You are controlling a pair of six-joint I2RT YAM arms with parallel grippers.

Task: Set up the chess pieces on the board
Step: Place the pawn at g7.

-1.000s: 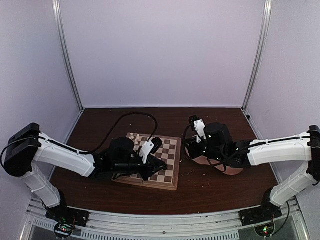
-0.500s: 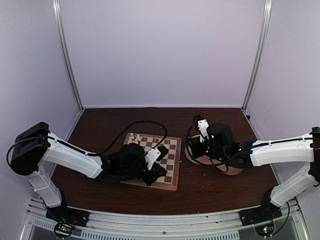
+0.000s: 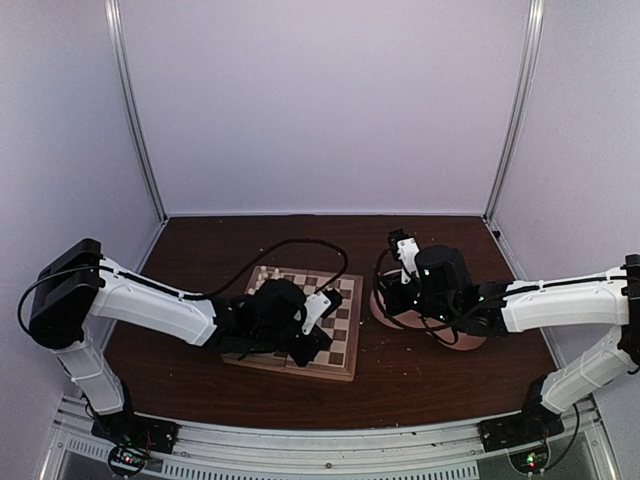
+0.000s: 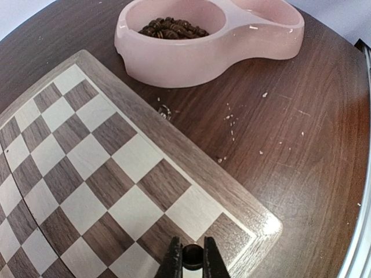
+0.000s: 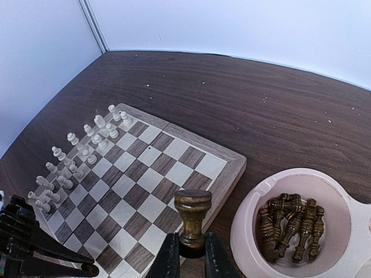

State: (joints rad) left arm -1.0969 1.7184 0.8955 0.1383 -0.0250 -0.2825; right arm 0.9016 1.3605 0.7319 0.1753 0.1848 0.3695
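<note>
Clamped low in right gripper (image 5: 191, 252): dark chess piece (image 5: 193, 213); in left gripper (image 4: 192, 262), over a board (image 4: 174, 146) corner: second dark piece (image 4: 192, 256). Likely light, rigid, slick; best pinched at stem.

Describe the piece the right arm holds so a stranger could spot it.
Find the pink double bowl beside the chessboard. Near its rim the right tool pinches one dark piece upright; other dark pieces lie heaped in the bowl.

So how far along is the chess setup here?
Cream pieces stand in two rows on the board. The left hand and right hand each hold a dark piece. No dark ones show on the board; the rest lie in the bowl.
</note>
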